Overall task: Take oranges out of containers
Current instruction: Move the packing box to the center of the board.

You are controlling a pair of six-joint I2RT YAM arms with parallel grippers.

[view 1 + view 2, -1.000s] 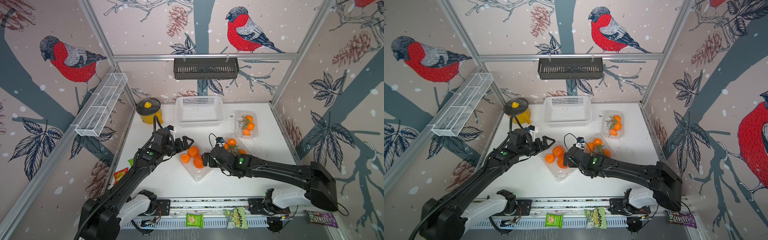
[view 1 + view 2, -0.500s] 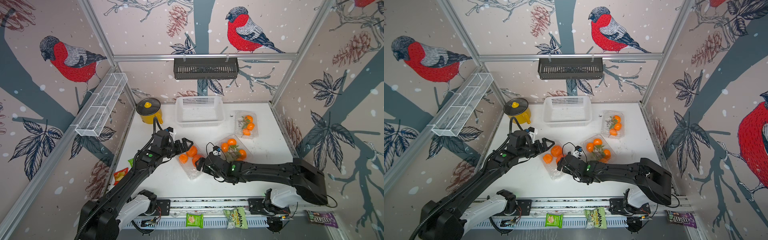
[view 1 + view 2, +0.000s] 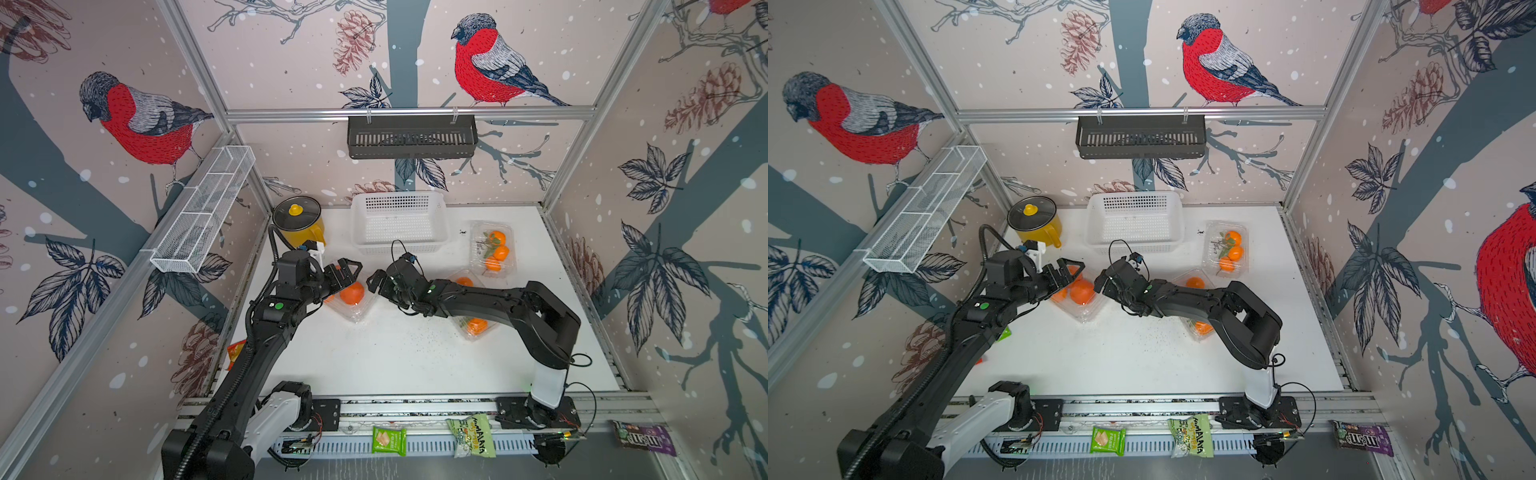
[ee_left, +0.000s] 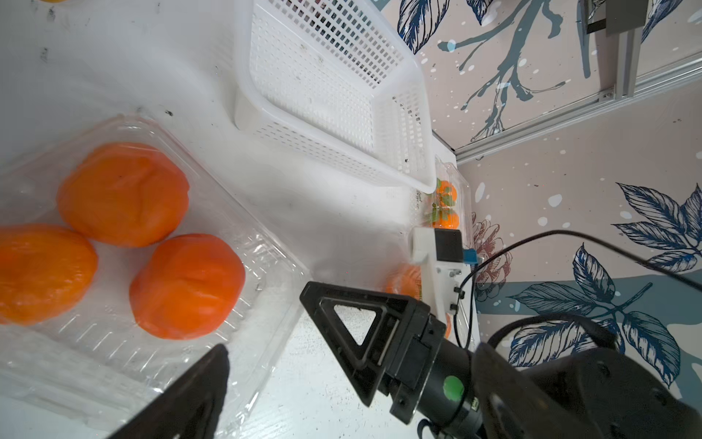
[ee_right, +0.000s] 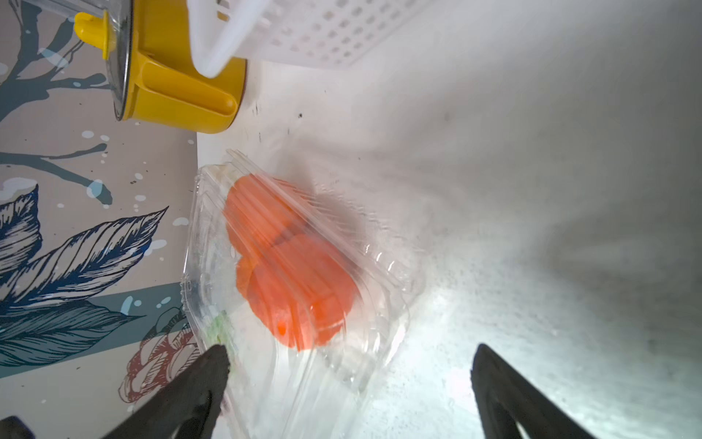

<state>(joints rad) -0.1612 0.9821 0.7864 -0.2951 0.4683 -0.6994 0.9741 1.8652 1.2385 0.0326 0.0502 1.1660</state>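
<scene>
Above white table (image 3: 395,353), left claw (image 3: 347,273) and right claw (image 3: 376,286) gape empty.

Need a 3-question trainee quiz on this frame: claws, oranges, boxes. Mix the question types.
1. True or false: the left claw and the right claw are both open and hold nothing.
2. How many oranges lie in the clear box nearest the left claw? A two, B three, C five.
3. Fill in: beside the white basket stands a yellow ____ with a lid.
Key: 1 true; 2 B; 3 pot.
</scene>
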